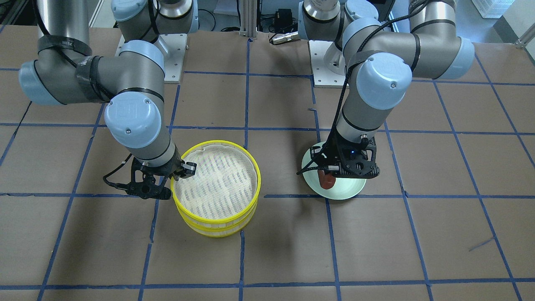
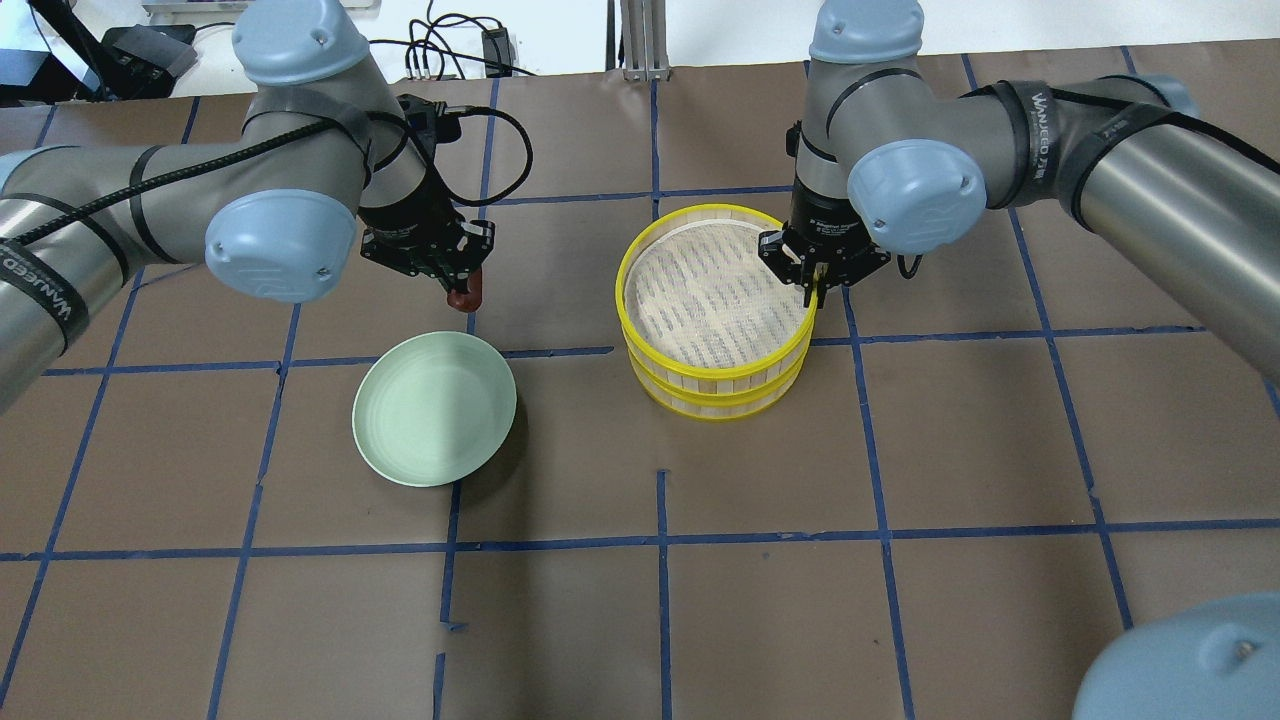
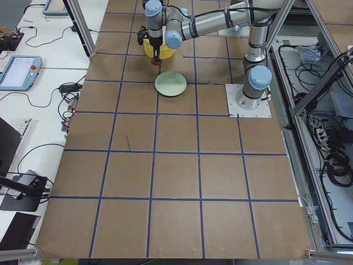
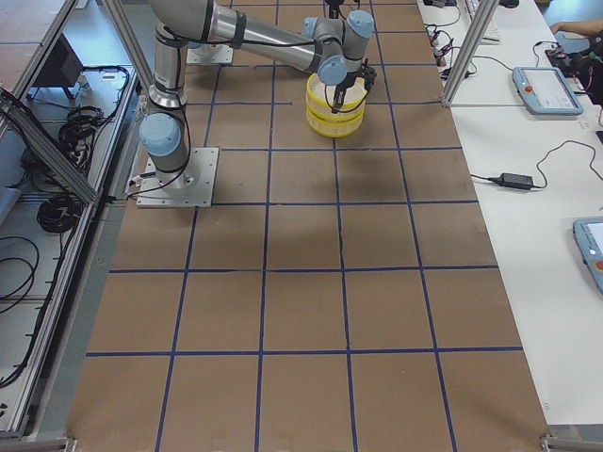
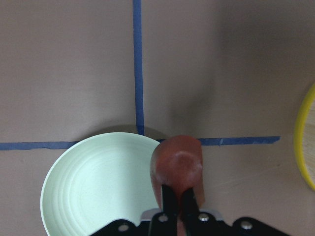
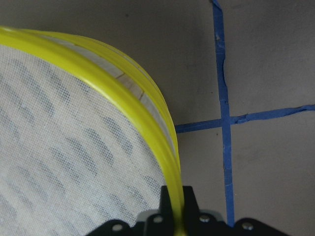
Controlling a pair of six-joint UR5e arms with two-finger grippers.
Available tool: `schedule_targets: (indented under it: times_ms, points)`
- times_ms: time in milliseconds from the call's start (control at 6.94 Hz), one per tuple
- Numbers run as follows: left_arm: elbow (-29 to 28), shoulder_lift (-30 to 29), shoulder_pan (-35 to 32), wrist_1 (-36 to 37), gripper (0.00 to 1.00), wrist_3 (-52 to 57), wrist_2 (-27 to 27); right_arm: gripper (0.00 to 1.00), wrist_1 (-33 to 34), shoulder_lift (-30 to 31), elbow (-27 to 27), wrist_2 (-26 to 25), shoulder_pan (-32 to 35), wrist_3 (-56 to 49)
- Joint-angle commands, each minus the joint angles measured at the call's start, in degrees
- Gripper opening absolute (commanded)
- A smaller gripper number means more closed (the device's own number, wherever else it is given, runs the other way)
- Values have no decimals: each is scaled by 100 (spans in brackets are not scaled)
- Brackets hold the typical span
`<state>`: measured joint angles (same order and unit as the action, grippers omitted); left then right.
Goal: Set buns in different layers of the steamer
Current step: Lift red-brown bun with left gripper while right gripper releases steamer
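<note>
Table (image 2: pixel 700 620) papered brown, gridded with blue tape (image 2: pixel 760 539), bears stacked steamer layers (image 2: pixel 716 385)

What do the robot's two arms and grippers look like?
The left arm and right arm are silver-grey tubes with pale blue joint caps, wrapped by black straps with white lettering. A black braided cable runs along the left one. The left gripper and right gripper are black with slim fingers.

Bright even o/h light, soft shadow by plate (image 2: pixel 435 408), pics sharp thru-out.
</note>
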<state>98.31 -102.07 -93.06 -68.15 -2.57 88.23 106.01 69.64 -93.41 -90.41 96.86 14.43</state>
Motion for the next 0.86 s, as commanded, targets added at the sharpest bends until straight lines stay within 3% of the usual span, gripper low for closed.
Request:
schedule_targets:
  times_ms: [0,721]
  points:
    - [-14,153,-72,-102,3,2,-34,12,-27,-3,-37,-29,-1,-54]
    - [13,337,-54,-137,3,72,-78,15,112,-12,-46,41,-54,-54]
